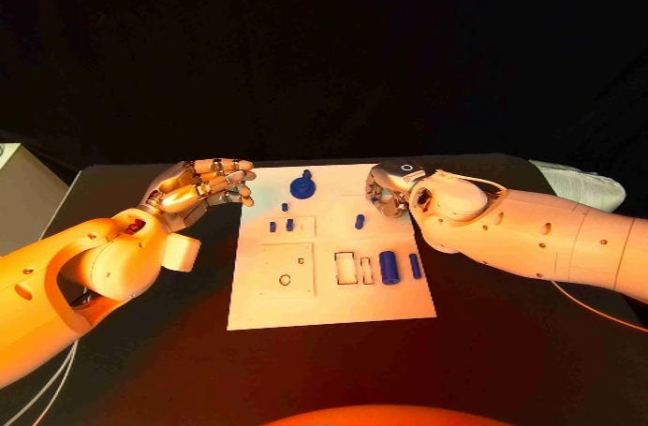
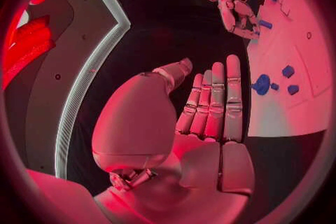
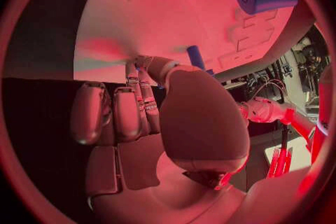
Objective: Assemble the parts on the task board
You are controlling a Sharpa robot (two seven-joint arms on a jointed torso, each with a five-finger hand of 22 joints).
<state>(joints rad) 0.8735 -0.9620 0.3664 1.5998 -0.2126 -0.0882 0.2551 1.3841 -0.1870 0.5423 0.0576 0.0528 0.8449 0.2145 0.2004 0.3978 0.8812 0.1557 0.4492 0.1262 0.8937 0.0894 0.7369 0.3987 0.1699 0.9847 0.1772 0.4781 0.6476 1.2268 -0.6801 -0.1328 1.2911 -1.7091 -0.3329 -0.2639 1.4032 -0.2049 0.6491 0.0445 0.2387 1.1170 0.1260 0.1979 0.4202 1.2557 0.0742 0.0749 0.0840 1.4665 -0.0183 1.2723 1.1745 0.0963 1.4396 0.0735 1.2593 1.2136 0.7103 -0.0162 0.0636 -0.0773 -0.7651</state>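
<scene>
The small blue peg [image 1: 360, 221] is seen lying on the task board [image 1: 332, 300] just beside the right hand [image 1: 393, 187], whose fingers [image 3: 140, 81] are nearly closed, and it is judged light, rigid, slippery, best pinched mid-length.

The left arm [image 1: 81, 271] reaches in with its wrist bent, and the left hand [image 1: 205, 187] hovers with fingers extended side by side, holding nothing. The right arm [image 1: 540, 239] stretches across from the other side. The right hand [image 1: 394, 187] points downward, fingers curled nearly closed.
</scene>
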